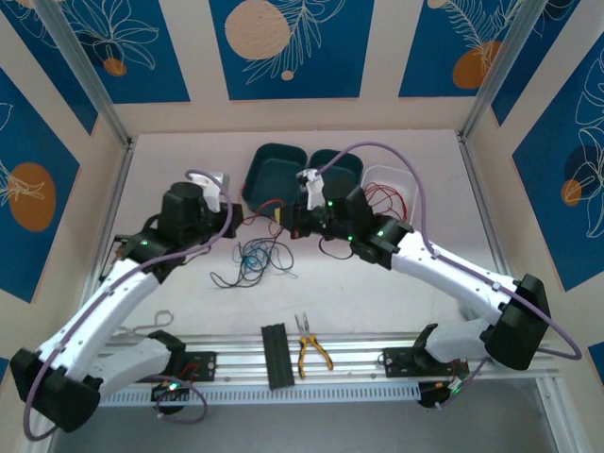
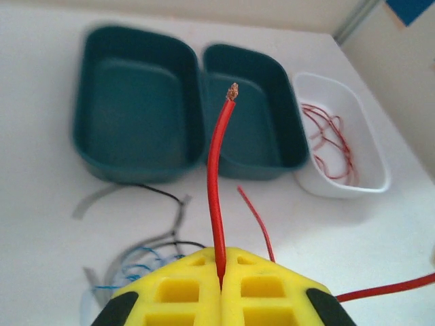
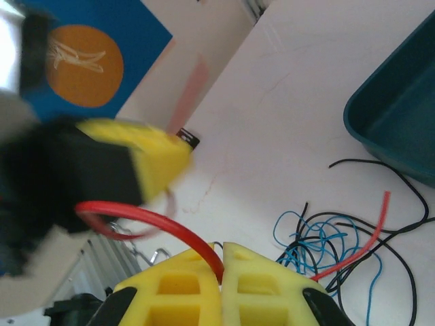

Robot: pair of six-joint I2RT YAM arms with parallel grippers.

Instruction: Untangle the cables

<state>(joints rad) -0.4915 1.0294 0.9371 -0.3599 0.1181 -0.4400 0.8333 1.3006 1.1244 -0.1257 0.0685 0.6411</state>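
Note:
My left gripper (image 2: 221, 263) is shut on a thick red cable (image 2: 216, 176), whose stripped copper tip sticks up past the yellow fingers. The same red cable (image 3: 156, 221) arcs across to my right gripper (image 3: 221, 261), which is also shut on it. In the top view both grippers, left (image 1: 236, 224) and right (image 1: 288, 220), hang close together above the table with the red cable (image 1: 260, 219) spanning the short gap. Below them lies a tangle of blue and black cables (image 1: 255, 260), also seen in the right wrist view (image 3: 319, 238). A thinner red wire (image 3: 360, 244) crosses the tangle.
Two teal bins (image 1: 274, 175) (image 1: 338, 168) stand at the back, and a white bin (image 1: 404, 181) to their right holds thin red wires. Yellow-handled pliers (image 1: 311, 346) and a black bar (image 1: 276, 355) lie on the front rail.

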